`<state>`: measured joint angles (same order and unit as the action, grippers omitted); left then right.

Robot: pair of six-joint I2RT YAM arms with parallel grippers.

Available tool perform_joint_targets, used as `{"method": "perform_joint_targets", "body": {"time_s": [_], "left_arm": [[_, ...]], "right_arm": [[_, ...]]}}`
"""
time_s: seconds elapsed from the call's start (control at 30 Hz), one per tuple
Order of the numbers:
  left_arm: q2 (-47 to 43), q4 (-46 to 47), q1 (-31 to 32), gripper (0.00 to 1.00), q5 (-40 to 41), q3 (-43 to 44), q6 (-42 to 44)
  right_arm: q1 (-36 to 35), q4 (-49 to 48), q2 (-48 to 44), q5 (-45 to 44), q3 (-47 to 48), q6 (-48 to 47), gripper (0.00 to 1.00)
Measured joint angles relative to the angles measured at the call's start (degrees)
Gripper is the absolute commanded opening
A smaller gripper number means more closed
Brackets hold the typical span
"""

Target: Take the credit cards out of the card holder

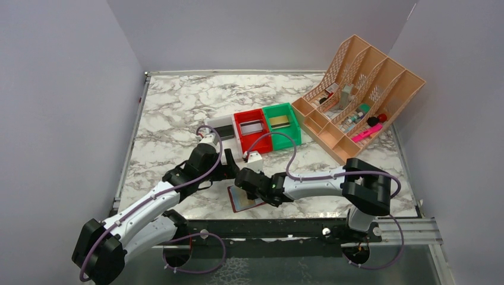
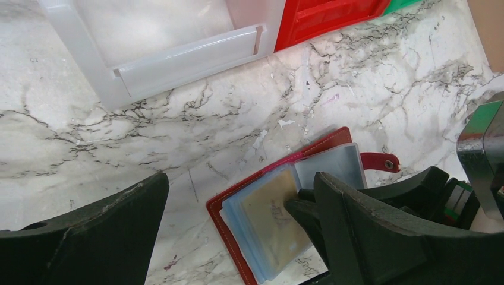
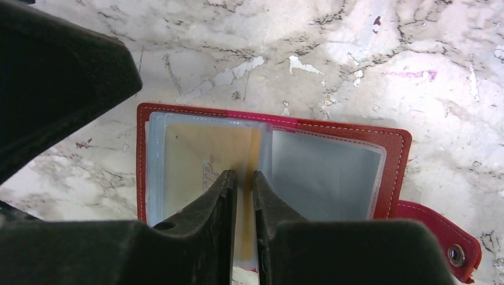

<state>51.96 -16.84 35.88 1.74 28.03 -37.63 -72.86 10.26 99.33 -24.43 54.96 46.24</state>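
The card holder (image 1: 245, 200) lies open on the marble near the table's front edge, dark red with light-blue pockets (image 3: 333, 172). A gold credit card (image 3: 196, 154) sits in its left pocket, its right edge poking out at the fold. My right gripper (image 3: 244, 174) hovers right over that edge, open only by a narrow gap, and the gold strip shows between the tips. My left gripper (image 2: 238, 178) stands wide open just above the holder's (image 2: 267, 219) far-left side, holding nothing. From the left wrist, the right fingertips (image 2: 300, 209) rest at the gold card (image 2: 267, 208).
Behind the holder stand a white bin (image 1: 221, 129) with a dark card, a red bin (image 1: 252, 126) with a grey card and a green bin (image 1: 280, 122) with a gold card. A peach desk organiser (image 1: 362, 95) with small items fills the back right.
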Motion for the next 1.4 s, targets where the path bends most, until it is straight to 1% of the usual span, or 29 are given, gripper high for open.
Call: {"method": "perform_joint_targets", "body": {"time_s": [0.1, 0.2, 0.5, 0.73, 0.77, 0.87, 0.93, 0.97, 1.0, 1.07, 1.2, 1.3, 1.4], "left_arm": [[-0.59, -0.17, 0.00, 0.95, 0.55, -0.02, -0.13], [-1.07, -0.24, 0.00, 0.95, 0.72, -0.02, -0.28], [-1.14, -0.76, 0.00, 0.95, 0.70, -0.26, -0.74], [-1.97, -1.79, 0.00, 0.96, 0.76, -0.68, -1.01], [-2.19, -1.95, 0.00, 0.96, 0.85, -0.68, -1.03], [-2.71, -2.45, 0.00, 0.96, 1.38, -0.68, -1.16], [-3.06, -2.73, 0.00, 0.97, 1.97, -0.68, -1.36], [-3.23, -2.84, 0.00, 0.97, 2.45, -0.68, -1.53], [-3.48, -3.04, 0.00, 0.97, 2.95, -0.68, -1.86], [-4.26, -3.96, 0.00, 0.98, 4.39, -0.68, -2.45], [-6.32, -6.03, 0.00, 0.99, 7.30, -0.68, -3.58], [-7.89, -6.82, 0.00, 0.99, 9.20, -0.68, -4.24], [-8.81, -7.28, 0.00, 0.99, 10.34, -0.68, -4.68]], "right_arm": [[-0.24, 1.36, 0.26, -1.11, 0.74, 0.28, 0.06], [-0.31, 1.73, 0.39, -1.44, 1.05, 0.20, 0.01], [-0.33, 1.20, -0.09, -1.22, 0.81, -1.79, 0.01], [-0.33, 0.48, -4.66, -1.27, -0.74, -2.80, 0.01], [-0.33, 0.35, -5.27, -1.29, -0.81, -2.82, 0.05], [-0.33, -0.13, -6.01, -1.14, -0.81, -3.30, 0.29], [-0.33, -0.24, -5.95, -0.13, -0.81, -3.80, 0.38], [-0.37, -0.31, -5.84, 0.31, -0.81, -4.17, 0.45], [-0.48, -0.39, -5.62, 0.59, -0.79, -4.33, 0.48], [-0.92, -0.35, -4.66, 0.85, -0.66, -4.70, 0.53], [-2.51, 0.55, -1.46, 0.85, 0.96, -5.42, 0.57], [-3.48, 1.60, 0.04, 0.79, 2.73, -5.77, 0.64], [-4.26, 3.21, 1.97, 0.02, 5.35, -5.70, 0.65]]}}
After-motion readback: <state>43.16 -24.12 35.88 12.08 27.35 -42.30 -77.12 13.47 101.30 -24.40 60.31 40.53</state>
